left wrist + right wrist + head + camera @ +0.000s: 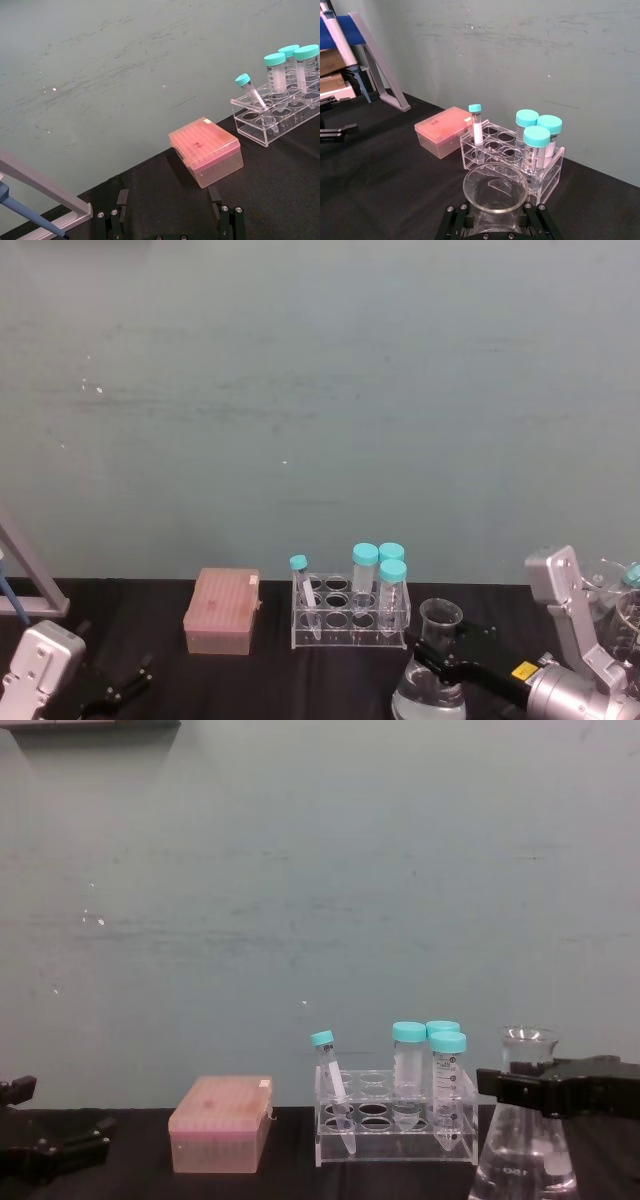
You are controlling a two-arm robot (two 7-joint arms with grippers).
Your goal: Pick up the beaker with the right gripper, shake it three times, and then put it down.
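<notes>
The beaker (441, 622) is a clear conical flask standing just in front of the right end of the tube rack, on the black table. My right gripper (443, 658) comes in from the right, its black fingers (556, 1089) closed on the flask's neck below the flared rim (495, 187). In the chest view the beaker (524, 1150) rises taller than the rack. My left gripper (169, 193) rests low at the near left of the table with its fingers (120, 212) spread wide and nothing between them. It is well short of the pink box.
A clear tube rack (349, 613) holds several teal-capped tubes (392, 582) behind the beaker. A pink tip box (222, 612) sits left of the rack. A pipette stand (28, 580) leans at the far left. More glassware (622, 602) stands at the right edge.
</notes>
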